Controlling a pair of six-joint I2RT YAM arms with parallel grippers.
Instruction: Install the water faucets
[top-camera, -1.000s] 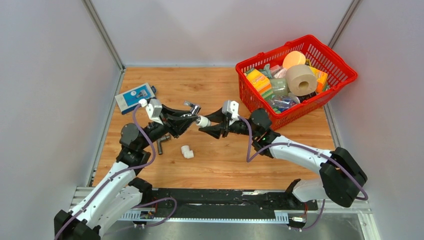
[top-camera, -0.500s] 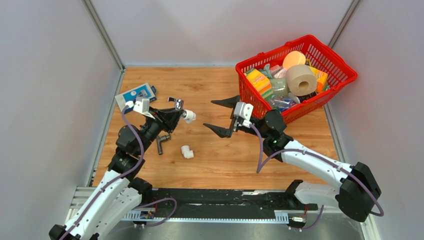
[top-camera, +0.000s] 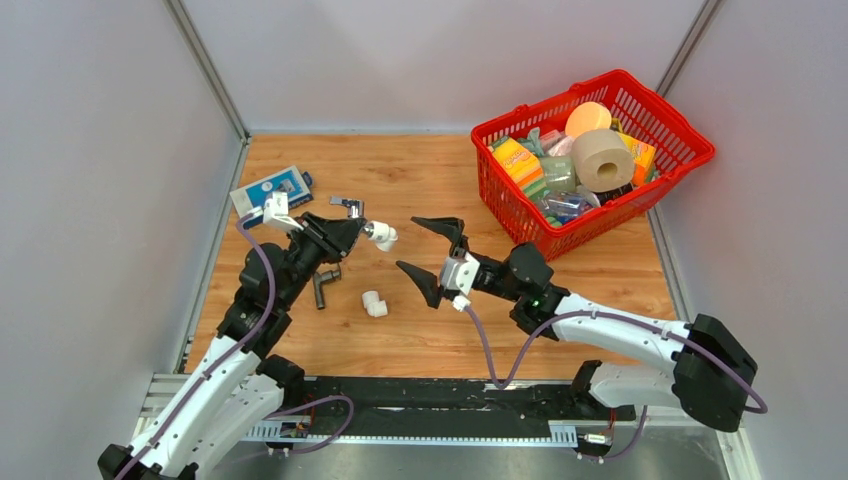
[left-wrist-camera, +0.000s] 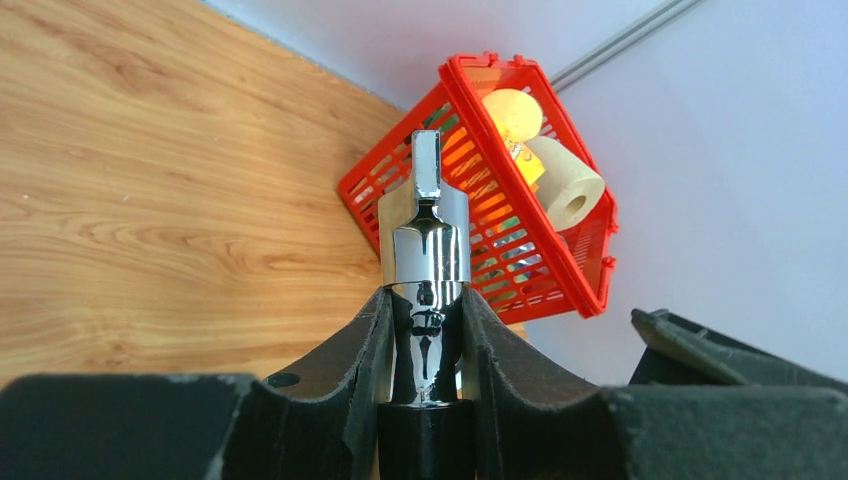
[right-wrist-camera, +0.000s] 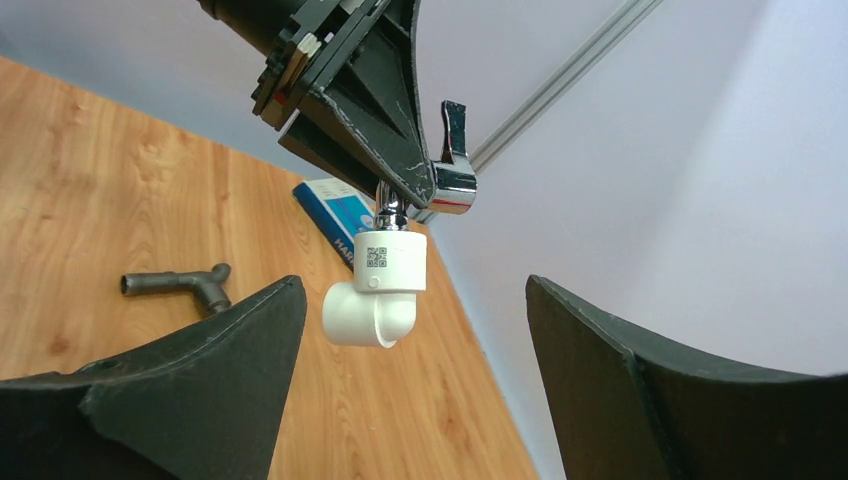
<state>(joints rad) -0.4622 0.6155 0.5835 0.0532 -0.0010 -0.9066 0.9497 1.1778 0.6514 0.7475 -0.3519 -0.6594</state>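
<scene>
Over the wooden table (top-camera: 450, 170), the left gripper (top-camera: 347, 230) clamps the shiny chrome faucet (left-wrist-camera: 427, 250) with a white plastic elbow fitting (right-wrist-camera: 375, 295) on its end, the right gripper (top-camera: 409, 245) gapes empty nearby, and the dark grey L-shaped faucet (top-camera: 322, 285) lies below, so I'd lower this one gently, grip square.

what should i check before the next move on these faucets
1. left gripper shut on chrome faucet: ok
2. white elbow joined to the chrome faucet's end: ok; thread tightness: cannot tell
3. right gripper open, touching nothing: ok
4. dark grey faucet fitted: not ok, lies bare on the table
5. loose elbow lying free near it: ok
</scene>
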